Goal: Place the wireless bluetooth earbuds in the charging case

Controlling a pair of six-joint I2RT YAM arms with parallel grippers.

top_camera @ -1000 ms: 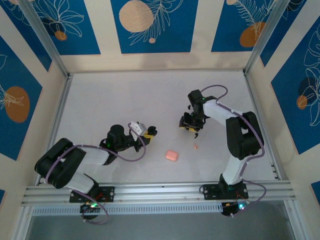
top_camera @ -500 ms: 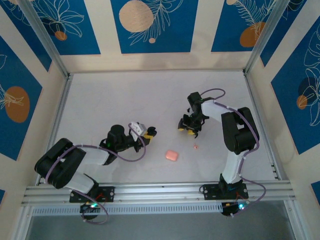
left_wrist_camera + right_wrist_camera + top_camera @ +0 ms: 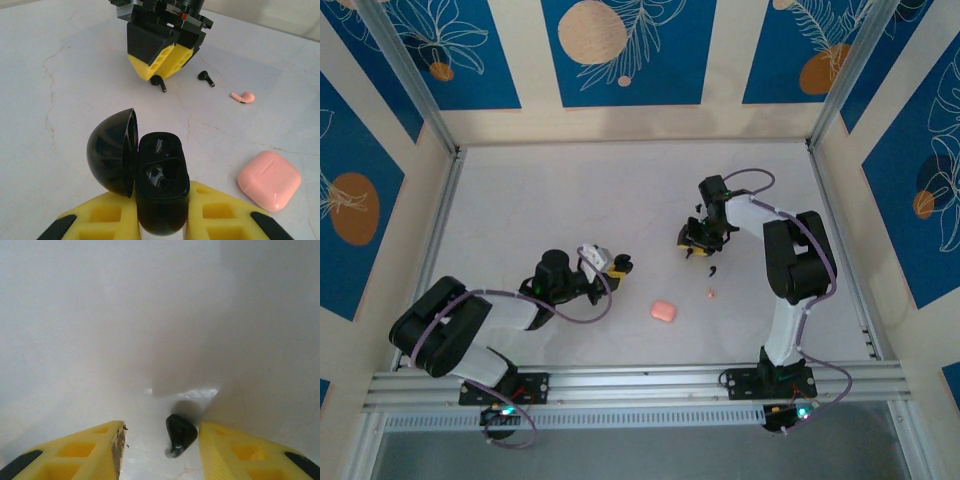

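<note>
Left wrist view: clamped tight in left end effector (image 3: 161,202), black charging case (image 3: 161,172), upright, lid (image 3: 111,152) swung open to the left, inner sockets showing. Ahead on white worktop (image 3: 75,75), right end effector (image 3: 161,70) pointing tips-down, with one black earbud (image 3: 158,82) right at its yellow fingertips. Just right of that, second black earbud (image 3: 205,77) lying loose on worktop. Further right, pink earbud (image 3: 243,96); nearer and to the right of charging case, pink case (image 3: 270,179), closed. Right wrist view: right end effector partly open, straddling same black earbud, bud close beside right finger (image 3: 240,450), clear gap to left finger (image 3: 95,447), not pinched. Both black earbuds on worktop, apart from charging case.
</note>
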